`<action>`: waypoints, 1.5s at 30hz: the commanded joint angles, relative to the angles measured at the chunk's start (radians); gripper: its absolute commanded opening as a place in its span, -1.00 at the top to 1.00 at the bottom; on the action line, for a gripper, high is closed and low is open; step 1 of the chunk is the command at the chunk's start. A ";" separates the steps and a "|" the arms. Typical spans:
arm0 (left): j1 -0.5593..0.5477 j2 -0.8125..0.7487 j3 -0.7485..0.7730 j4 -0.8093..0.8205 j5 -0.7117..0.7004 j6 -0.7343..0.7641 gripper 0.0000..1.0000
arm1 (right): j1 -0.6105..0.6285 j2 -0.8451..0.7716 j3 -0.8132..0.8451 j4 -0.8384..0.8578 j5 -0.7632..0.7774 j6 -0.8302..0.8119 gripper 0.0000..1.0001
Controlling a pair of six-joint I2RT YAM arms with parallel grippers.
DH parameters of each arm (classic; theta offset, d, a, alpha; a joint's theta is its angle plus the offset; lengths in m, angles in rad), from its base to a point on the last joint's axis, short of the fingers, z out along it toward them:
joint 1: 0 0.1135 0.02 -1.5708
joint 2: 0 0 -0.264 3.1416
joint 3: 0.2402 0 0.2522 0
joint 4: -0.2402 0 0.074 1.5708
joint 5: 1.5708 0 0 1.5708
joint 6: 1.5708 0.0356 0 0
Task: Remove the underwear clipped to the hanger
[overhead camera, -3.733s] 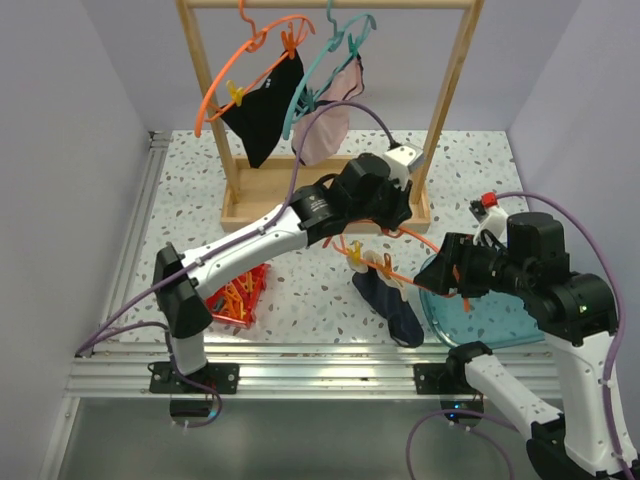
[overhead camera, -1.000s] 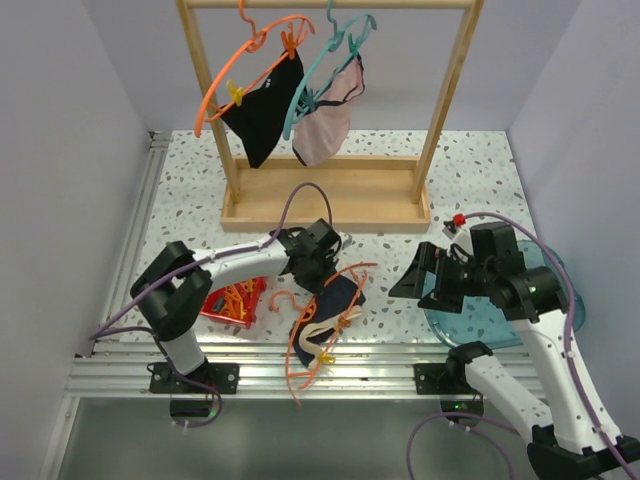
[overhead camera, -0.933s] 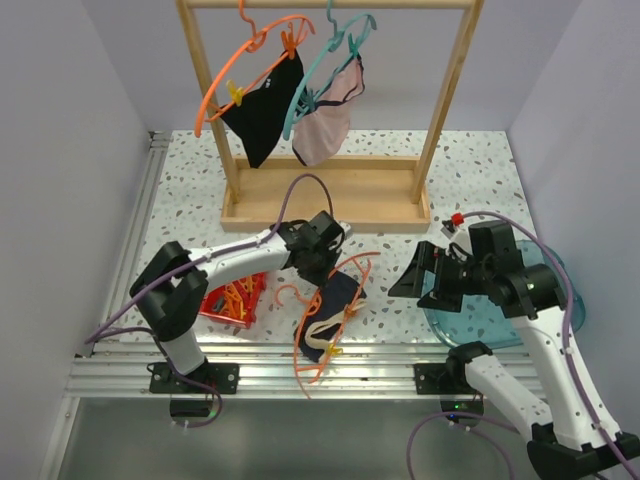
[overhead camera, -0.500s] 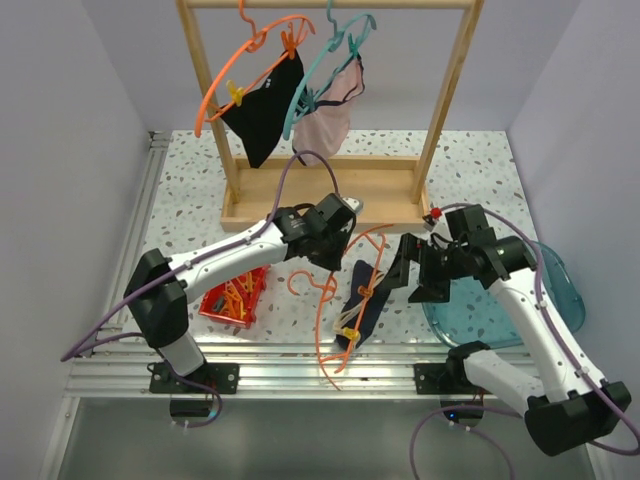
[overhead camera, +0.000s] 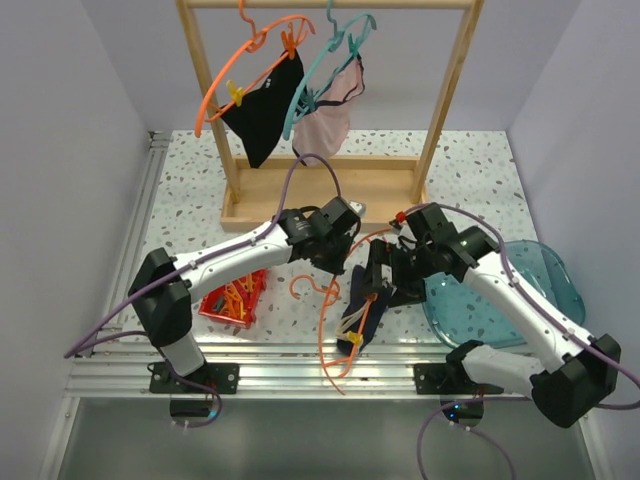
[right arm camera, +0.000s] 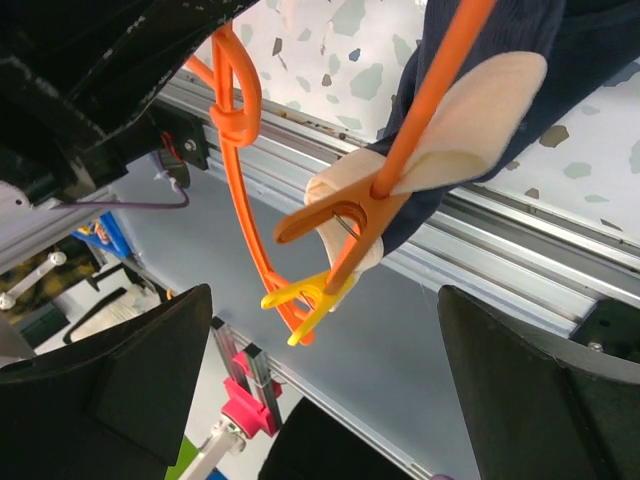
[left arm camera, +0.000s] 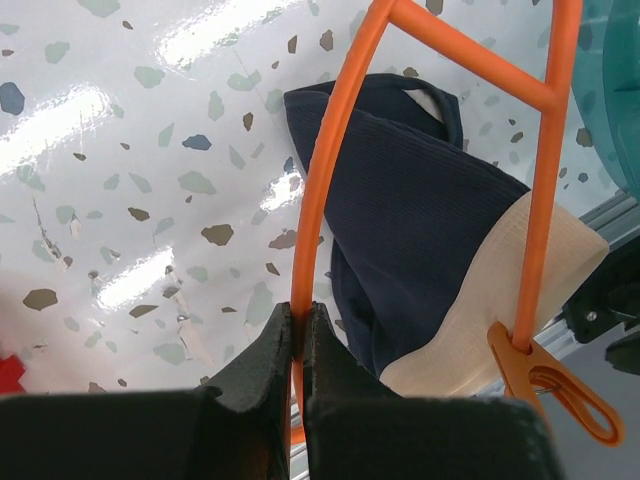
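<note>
- Left arm: left gripper (left arm camera: 300, 335) pinched tight on the thin rod of the orange hanger (left arm camera: 322, 180), over the speckled table (left arm camera: 120, 150).
- Hanging from it: navy underwear (left arm camera: 420, 230), beige lining showing, near the table's front edge.
- An orange clip (right arm camera: 335, 222) bites the beige edge, with a yellow clip (right arm camera: 305, 293) just below.
- Right arm: right gripper (right arm camera: 322, 385) spread wide, fingers on either side of the clips, gripping nothing.
- Far side: black underwear (overhead camera: 262, 110) and pink underwear (overhead camera: 325, 135) are clipped to hangers on the wooden rack (overhead camera: 440, 110), well apart from both arms.
</note>
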 commanded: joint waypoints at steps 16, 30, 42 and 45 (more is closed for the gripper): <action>-0.019 -0.012 0.043 -0.012 -0.031 -0.019 1.00 | 0.087 0.091 0.042 -0.005 0.160 0.061 1.00; 0.178 -0.187 -0.154 -0.061 -0.163 -0.025 1.00 | 0.087 -0.119 -0.070 0.018 0.179 0.125 1.00; 0.184 -0.239 -0.257 0.041 -0.081 -0.022 1.00 | 0.183 0.008 0.106 0.338 -0.108 0.058 1.00; 0.211 -0.221 -0.274 0.069 -0.073 -0.022 1.00 | 0.272 0.028 0.135 0.396 -0.081 0.087 1.00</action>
